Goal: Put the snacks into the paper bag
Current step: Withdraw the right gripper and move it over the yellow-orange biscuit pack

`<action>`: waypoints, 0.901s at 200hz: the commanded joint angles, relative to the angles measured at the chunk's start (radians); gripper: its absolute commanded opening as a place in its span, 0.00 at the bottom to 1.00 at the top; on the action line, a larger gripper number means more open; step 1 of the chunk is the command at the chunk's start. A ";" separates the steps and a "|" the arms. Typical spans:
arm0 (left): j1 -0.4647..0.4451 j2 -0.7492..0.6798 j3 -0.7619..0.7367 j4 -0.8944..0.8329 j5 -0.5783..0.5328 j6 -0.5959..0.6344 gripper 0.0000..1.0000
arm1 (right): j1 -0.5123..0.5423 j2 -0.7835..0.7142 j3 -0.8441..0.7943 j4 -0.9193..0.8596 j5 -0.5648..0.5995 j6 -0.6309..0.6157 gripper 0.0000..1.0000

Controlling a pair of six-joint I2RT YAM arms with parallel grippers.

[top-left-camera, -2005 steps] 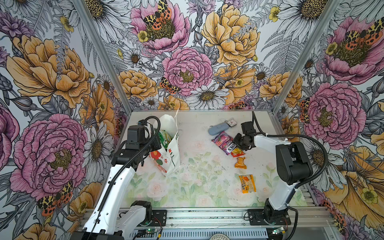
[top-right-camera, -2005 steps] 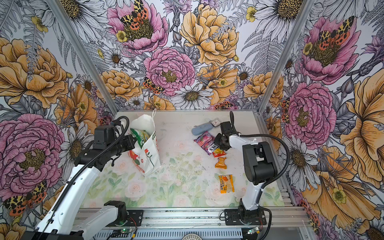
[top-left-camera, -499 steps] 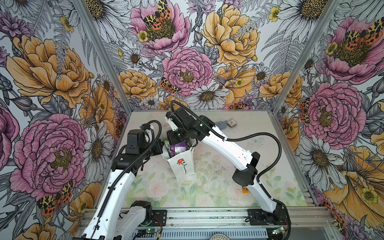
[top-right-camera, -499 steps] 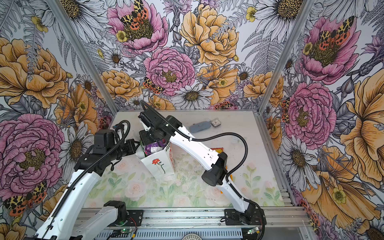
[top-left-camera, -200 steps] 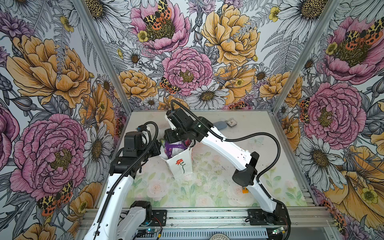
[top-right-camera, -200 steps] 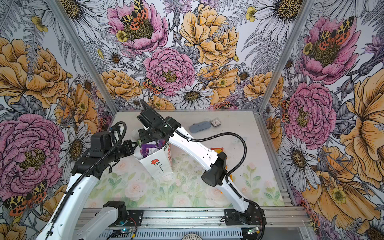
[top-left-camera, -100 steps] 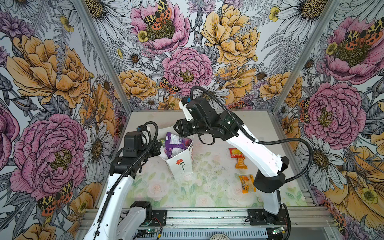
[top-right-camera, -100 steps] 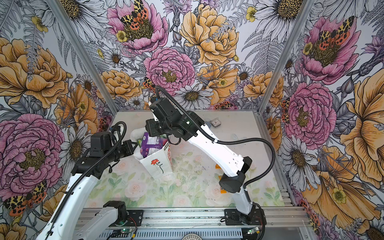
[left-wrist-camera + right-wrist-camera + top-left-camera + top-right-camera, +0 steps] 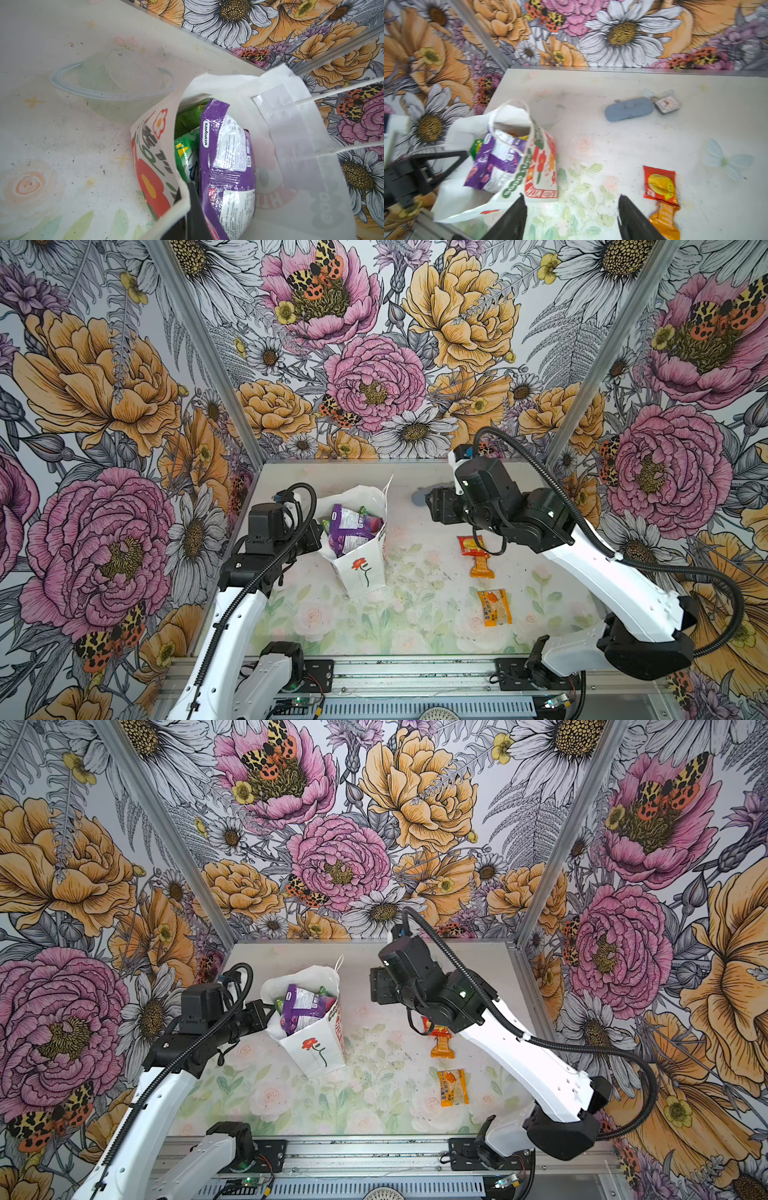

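Your left wrist view shows the left fingers (image 9: 195, 209) pinching the white paper bag (image 9: 291, 128) by its rim, purple crinkly pouch (image 9: 226, 158) inside; the right wrist view shows the right fingers (image 9: 512, 220) spread wide, empty.

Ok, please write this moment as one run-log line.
left gripper: shut on paper bag rim | right gripper: open, empty | purple pouch: in bag | on table: red-yellow packet, orange packet, orange-yellow packet

The tabletop (image 9: 540, 489), printed with pale roses, is carrying a white paper bag (image 9: 360, 572) standing up on the left side; a red-yellow packet (image 9: 468, 544) is lying on the right, touching an orange packet (image 9: 482, 567); a second orange packet (image 9: 493, 607) is lying nearer the front; a grey-blue case (image 9: 629, 109) is lying at the back, just beside a small square tag (image 9: 667, 104).
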 commanded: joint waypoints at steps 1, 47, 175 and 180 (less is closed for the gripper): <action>0.016 -0.027 0.009 0.102 0.016 0.004 0.01 | -0.089 -0.101 -0.150 0.073 0.017 0.070 0.72; 0.016 -0.023 0.007 0.102 0.014 0.004 0.01 | -0.331 -0.247 -0.448 0.082 -0.104 0.152 0.72; 0.013 -0.037 0.007 0.103 0.008 0.003 0.01 | -0.582 -0.344 -1.008 0.142 -0.339 0.275 0.78; 0.014 -0.038 0.008 0.103 0.005 0.002 0.01 | -0.582 -0.347 -1.020 0.142 -0.334 0.275 0.78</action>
